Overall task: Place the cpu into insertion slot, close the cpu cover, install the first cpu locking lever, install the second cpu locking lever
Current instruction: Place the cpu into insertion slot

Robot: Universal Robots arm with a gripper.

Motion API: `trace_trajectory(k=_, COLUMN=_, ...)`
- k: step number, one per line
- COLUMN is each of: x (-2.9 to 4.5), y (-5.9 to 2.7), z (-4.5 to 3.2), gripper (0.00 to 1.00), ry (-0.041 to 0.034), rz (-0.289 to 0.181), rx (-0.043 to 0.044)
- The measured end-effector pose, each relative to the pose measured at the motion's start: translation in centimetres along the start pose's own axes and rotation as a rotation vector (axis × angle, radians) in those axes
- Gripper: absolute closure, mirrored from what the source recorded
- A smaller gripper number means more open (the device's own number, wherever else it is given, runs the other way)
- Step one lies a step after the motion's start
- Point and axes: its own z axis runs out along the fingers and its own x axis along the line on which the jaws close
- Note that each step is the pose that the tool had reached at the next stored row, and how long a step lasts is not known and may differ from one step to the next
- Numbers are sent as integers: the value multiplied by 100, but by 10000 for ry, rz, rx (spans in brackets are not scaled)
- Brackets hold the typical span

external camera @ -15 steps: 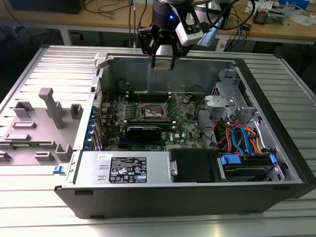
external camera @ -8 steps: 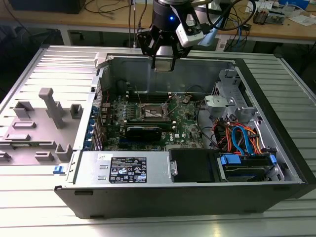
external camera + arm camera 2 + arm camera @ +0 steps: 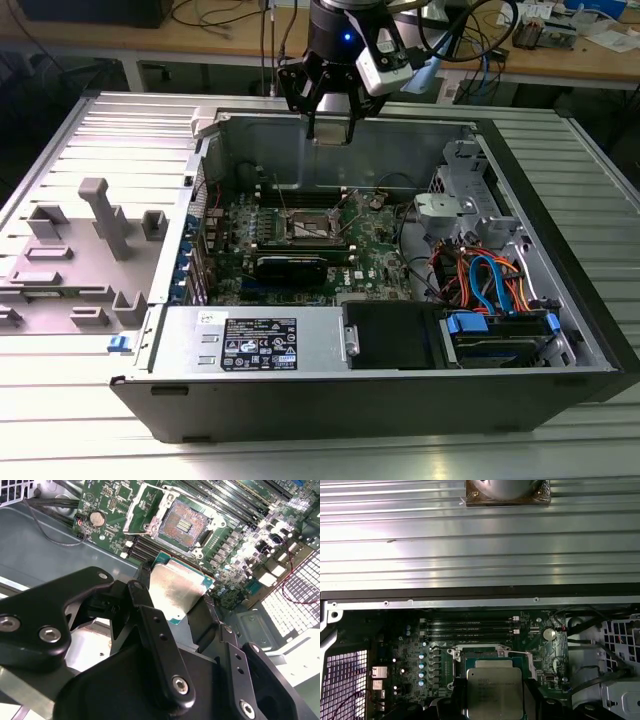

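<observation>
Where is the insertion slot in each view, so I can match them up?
Exterior view: insertion slot in the green motherboard's middle, inside the open case.
Second wrist view: insertion slot uncovered, beyond the held cpu.
First wrist view: insertion slot partly hidden behind the cpu.
Shared landmark: coin battery near the slot.

The cpu (image 3: 495,694), silver-grey top toward the camera, was clamped between the dark fingers (image 3: 534,700) of the gripper (image 3: 495,707). It hung in front of the insertion slot (image 3: 487,656) and hid part of it. What showed of the slot was dark inside a silver rim, set in the green motherboard (image 3: 415,655). Black memory slots (image 3: 470,626) ran alongside the slot, with a coin cell (image 3: 549,634) near one corner. Beyond the case rim (image 3: 470,601) lay the ribbed metal table (image 3: 470,545).
</observation>
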Motion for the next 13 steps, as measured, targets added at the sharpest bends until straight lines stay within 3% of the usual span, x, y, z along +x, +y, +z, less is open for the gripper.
trace_trajectory(k=13, x=-1, y=-56, z=-5, gripper=46, ry=0, rz=0, rx=-1)
